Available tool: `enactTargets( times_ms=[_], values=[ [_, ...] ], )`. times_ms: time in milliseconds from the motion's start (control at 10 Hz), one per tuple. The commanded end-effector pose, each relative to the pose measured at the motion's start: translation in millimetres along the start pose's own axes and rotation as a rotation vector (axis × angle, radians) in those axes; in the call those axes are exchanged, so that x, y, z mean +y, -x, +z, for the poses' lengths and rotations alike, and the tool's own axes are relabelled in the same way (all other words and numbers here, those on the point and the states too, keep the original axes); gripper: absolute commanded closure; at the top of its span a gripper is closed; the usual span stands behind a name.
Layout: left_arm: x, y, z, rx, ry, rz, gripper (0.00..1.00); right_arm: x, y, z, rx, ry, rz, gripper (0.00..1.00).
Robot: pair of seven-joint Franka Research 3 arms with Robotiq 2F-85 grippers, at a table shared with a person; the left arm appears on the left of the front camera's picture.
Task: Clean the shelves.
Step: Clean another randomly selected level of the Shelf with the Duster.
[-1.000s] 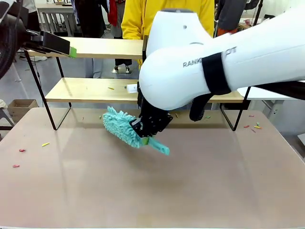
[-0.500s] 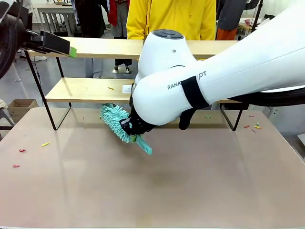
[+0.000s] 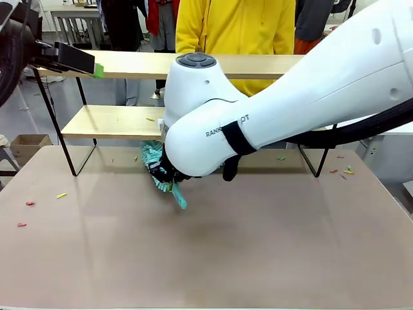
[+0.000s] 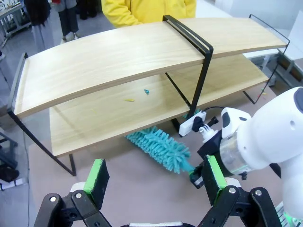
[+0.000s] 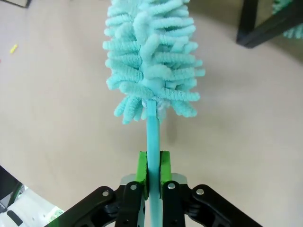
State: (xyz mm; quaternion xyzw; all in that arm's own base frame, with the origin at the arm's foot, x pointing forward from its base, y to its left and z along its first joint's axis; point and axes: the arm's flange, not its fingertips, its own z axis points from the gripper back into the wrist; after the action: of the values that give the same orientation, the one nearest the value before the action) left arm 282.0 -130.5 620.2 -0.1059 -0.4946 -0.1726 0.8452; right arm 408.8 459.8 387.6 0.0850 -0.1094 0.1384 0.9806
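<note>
The shelves (image 3: 129,64) stand across the far half of the table, two light-wood boards in a black frame; the left wrist view looks down on the shelves (image 4: 118,56) from above. My right gripper (image 3: 166,177) reaches across the middle and is shut on the handle of a teal fluffy duster (image 3: 152,156). The duster's head lies low at the front edge of the lower board. Seen along the right wrist, the gripper (image 5: 151,166) pinches the thin handle, with the duster (image 5: 151,61) pointing away. My left gripper (image 4: 155,175) hovers open and empty above the shelves' left end (image 3: 95,68).
A person in a yellow top (image 3: 239,26) stands behind the shelves. Small coloured scraps lie on the lower board (image 4: 147,91) and on the table at the left (image 3: 61,195) and right (image 3: 342,172). A white box sits on my right wrist.
My right arm has swung left, carrying the duster leftward and closer to the lower board's front edge. The left gripper has stayed put.
</note>
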Motion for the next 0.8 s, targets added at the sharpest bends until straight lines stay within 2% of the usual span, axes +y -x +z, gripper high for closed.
enactTargets(
  times_ms=[0, 200, 500, 700],
  values=[
    [0, 0, 1, -0.004, -0.003, 0.001, 0.00, 16, 1, 13, -0.068, -0.012, 0.003, 0.88],
    [0, 0, 1, -0.004, -0.003, 0.001, 0.00, 8, 0, 16, -0.065, -0.009, -0.028, 0.88],
    [0, 0, 1, -0.004, -0.003, 0.001, 0.00, 16, -3, 7, -0.060, 0.003, -0.020, 0.88],
    [0, 0, 1, -0.004, -0.003, 0.001, 0.00, 7, -5, 7, -0.102, 0.080, -0.096, 0.88]
  ],
)
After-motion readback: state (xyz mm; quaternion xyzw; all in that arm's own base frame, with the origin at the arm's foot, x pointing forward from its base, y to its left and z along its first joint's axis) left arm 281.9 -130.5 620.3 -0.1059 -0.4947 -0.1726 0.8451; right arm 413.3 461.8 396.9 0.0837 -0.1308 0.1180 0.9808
